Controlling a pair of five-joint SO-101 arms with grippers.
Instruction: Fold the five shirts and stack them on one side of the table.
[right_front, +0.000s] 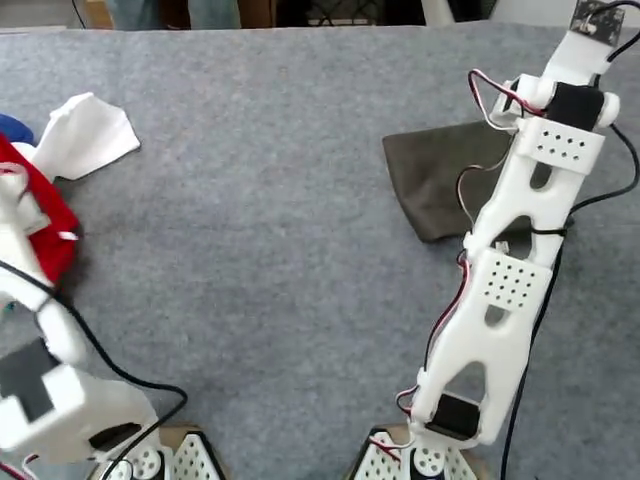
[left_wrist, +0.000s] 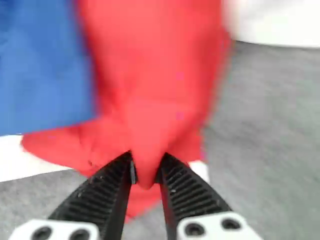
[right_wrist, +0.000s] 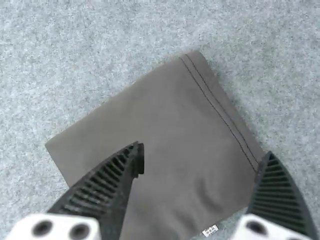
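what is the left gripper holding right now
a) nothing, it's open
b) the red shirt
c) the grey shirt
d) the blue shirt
b: in the left wrist view the left gripper is pinched shut on a fold of the red shirt.

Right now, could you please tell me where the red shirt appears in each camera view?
High view: the red shirt is at the left edge, beside the white shirt.
Left wrist view: the red shirt fills the middle, pinched in the left jaws, blue shirt alongside.
Right wrist view: the open right jaws hang above the dark brown shirt instead.
Shared landmark: the grey table cover.
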